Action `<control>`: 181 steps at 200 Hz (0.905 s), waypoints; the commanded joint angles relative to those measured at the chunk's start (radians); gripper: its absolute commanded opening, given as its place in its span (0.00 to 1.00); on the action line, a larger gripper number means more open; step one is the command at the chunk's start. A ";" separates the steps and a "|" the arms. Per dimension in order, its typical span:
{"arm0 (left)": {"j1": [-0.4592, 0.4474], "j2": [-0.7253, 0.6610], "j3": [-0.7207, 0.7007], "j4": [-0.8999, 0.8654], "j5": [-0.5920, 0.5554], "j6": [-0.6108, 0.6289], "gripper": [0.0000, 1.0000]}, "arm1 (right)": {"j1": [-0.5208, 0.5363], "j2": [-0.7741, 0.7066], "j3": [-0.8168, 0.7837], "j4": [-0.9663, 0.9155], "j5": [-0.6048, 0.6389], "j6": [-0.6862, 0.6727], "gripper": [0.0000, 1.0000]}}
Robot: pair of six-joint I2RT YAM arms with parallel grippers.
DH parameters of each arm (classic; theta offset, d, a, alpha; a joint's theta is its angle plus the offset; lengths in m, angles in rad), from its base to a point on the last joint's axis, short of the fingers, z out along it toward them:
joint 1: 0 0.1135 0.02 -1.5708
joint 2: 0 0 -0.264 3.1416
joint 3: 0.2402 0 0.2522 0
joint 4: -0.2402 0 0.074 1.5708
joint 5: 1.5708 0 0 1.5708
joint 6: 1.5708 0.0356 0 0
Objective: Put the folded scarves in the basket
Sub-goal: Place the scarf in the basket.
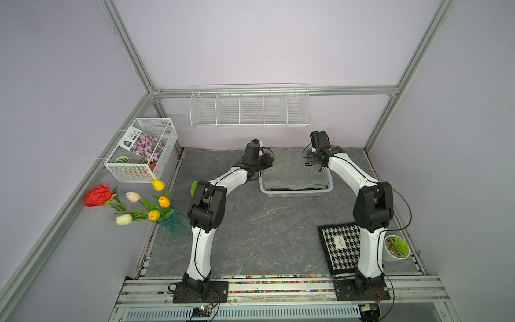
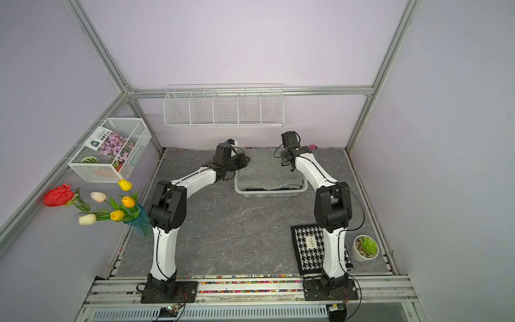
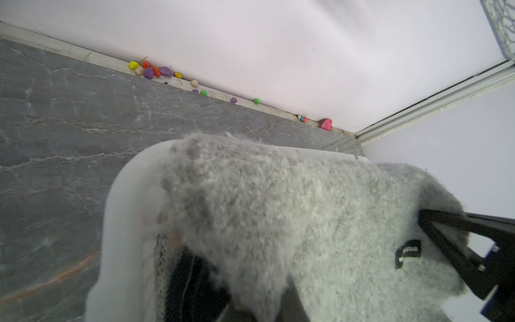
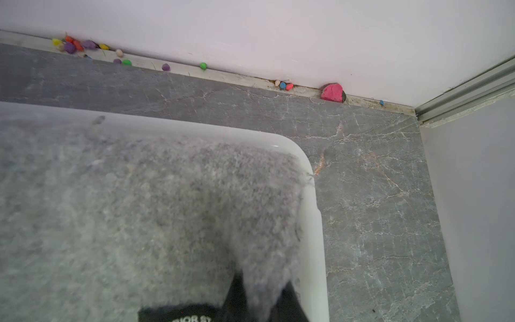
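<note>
The folded scarf (image 1: 295, 172) (image 2: 269, 171) is grey and fuzzy. It lies across the low white basket (image 1: 295, 193) (image 2: 271, 193) at the back middle of the table, over a dark cloth in the basket. My left gripper (image 1: 264, 165) (image 2: 242, 162) is at the scarf's far left corner. In the left wrist view it (image 3: 256, 295) is shut on a pinch of scarf (image 3: 278, 209) beside the basket rim (image 3: 125, 195). My right gripper (image 1: 315, 164) (image 2: 288, 165) (image 4: 262, 298) is shut on the far right corner of the scarf (image 4: 167, 209), inside the rim (image 4: 312, 209).
A black-and-white houndstooth cloth (image 1: 340, 248) and a potted succulent (image 1: 397, 248) sit at the front right. A vase of flowers (image 1: 156, 212) leans at the left edge. A wire-mesh bin (image 1: 142, 150) and a long wire rack (image 1: 249, 107) hang on the walls. Coloured pebbles (image 3: 150, 71) line the back wall.
</note>
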 commanded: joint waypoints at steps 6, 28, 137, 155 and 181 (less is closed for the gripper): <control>0.009 0.038 0.039 0.020 0.018 0.005 0.11 | -0.013 0.049 0.045 0.028 0.055 -0.026 0.13; 0.012 0.048 0.033 0.031 0.028 0.001 0.15 | -0.018 0.086 0.060 0.031 0.066 -0.035 0.32; 0.017 0.041 -0.077 0.112 0.026 -0.023 0.32 | -0.049 0.062 -0.084 0.128 0.026 -0.035 0.48; 0.018 0.026 -0.083 0.101 0.026 -0.017 0.35 | -0.049 0.036 -0.054 0.079 0.053 -0.036 0.52; 0.018 -0.013 -0.082 0.090 0.039 0.011 0.41 | -0.049 -0.047 -0.127 0.120 0.053 0.006 0.55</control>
